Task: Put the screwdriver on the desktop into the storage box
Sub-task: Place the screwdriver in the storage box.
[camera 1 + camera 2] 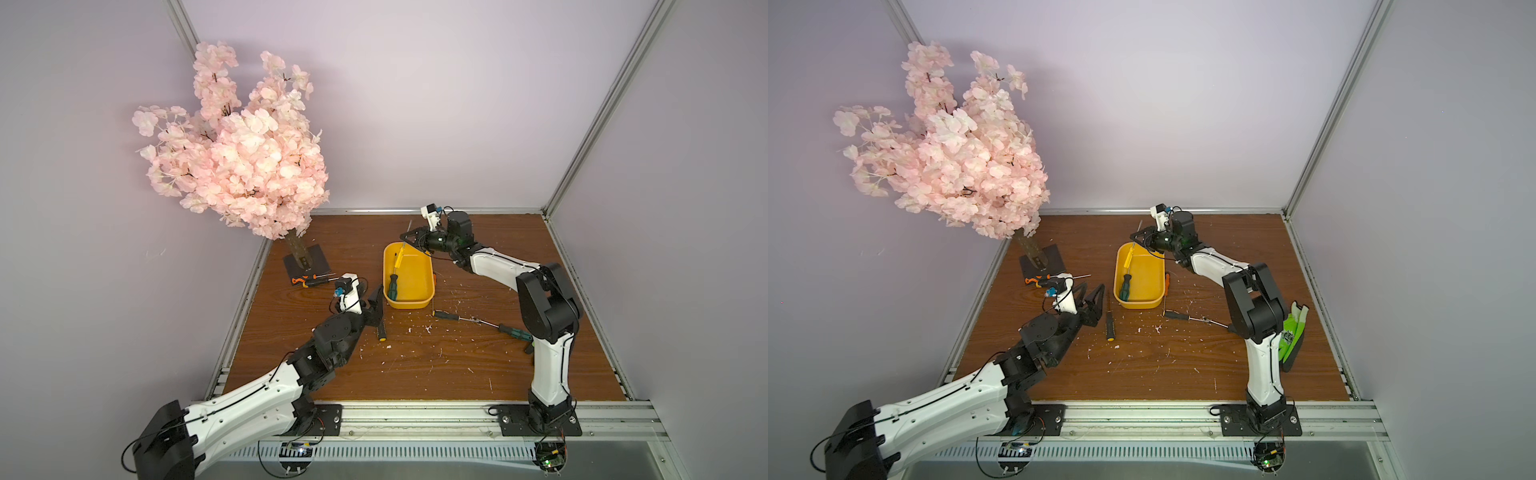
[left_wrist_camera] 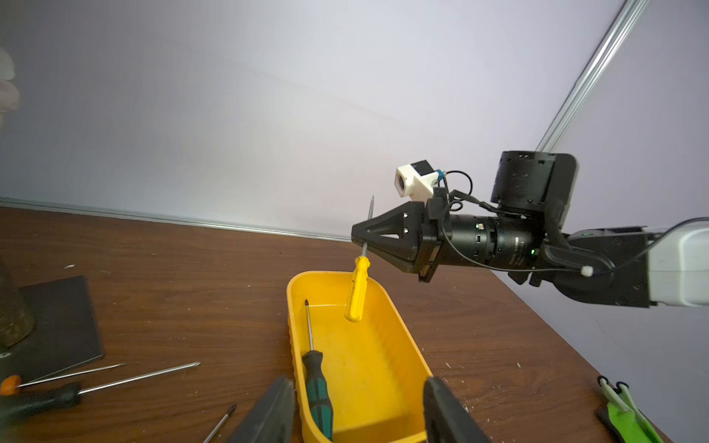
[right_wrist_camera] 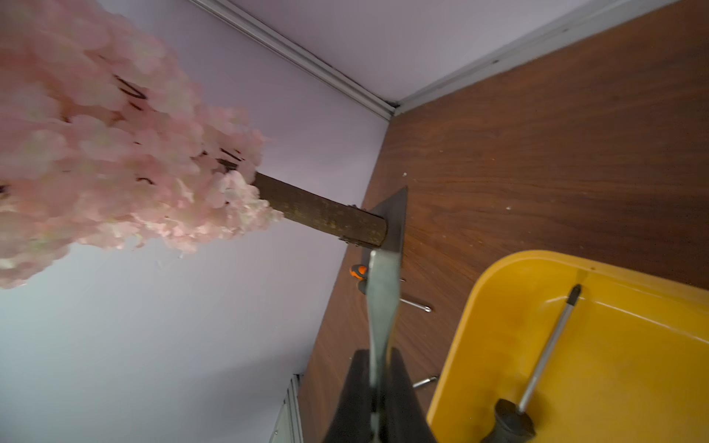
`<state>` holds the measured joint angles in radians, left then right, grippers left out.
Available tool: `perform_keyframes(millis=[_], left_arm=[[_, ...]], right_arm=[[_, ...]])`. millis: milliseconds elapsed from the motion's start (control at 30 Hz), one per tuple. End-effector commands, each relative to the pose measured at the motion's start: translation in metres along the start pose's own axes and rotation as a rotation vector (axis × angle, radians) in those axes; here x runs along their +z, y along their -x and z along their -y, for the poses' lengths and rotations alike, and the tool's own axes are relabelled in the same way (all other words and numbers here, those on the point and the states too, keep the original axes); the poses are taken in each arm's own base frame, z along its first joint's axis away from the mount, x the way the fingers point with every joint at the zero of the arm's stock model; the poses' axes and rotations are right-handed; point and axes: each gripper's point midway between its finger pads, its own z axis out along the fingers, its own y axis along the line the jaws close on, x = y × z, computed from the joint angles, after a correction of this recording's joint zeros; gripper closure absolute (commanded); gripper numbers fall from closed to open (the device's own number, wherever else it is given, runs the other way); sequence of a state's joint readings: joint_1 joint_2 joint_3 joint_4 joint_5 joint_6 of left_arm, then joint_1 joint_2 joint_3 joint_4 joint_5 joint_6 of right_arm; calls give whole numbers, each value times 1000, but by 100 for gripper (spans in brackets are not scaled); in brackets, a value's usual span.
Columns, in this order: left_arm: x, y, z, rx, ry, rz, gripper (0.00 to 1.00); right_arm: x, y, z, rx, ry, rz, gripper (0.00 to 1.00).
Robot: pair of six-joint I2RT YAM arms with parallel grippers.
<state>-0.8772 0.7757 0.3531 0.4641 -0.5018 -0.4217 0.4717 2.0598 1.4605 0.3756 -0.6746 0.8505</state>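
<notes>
The right end effector (image 2: 360, 238), clamped on the shaft of the yellow screwdriver (image 2: 356, 293), holds it nearly upright, handle hanging over the far end of the box (image 2: 368, 368) on the counter (image 2: 153, 291).

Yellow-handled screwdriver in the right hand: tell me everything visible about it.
The yellow-handled screwdriver has a glossy, plastic-looking handle and a thin bare metal shaft ending in a flat tip. The right hand is shut on the shaft just above the handle, so it hangs nearly upright, tip up, handle down. The handle's end dips into the far end of the yellow plastic storage box; whether it touches the floor is unclear. It is apart from the green-and-black-handled screwdriver lying in the box.
</notes>
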Motion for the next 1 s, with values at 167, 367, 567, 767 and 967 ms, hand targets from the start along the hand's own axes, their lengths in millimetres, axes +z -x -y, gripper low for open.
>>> perform_keyframes(millis=[167, 367, 567, 767, 967], left_arm=[[-12, -7, -16, -2, 60, -45, 40], [-12, -8, -14, -5, 49, -51, 38], [-12, -8, -13, -8, 46, -57, 38], [-13, -10, -14, -14, 50, -62, 38], [-12, -8, -13, -8, 47, -64, 36]], right_arm=[[17, -26, 51, -38, -187, -121, 98], [27, -47, 66, -34, -227, -183, 97], [31, -57, 80, -13, -258, -212, 96], [31, -66, 82, 0, -266, -225, 86], [29, -59, 76, -10, -275, -215, 68]])
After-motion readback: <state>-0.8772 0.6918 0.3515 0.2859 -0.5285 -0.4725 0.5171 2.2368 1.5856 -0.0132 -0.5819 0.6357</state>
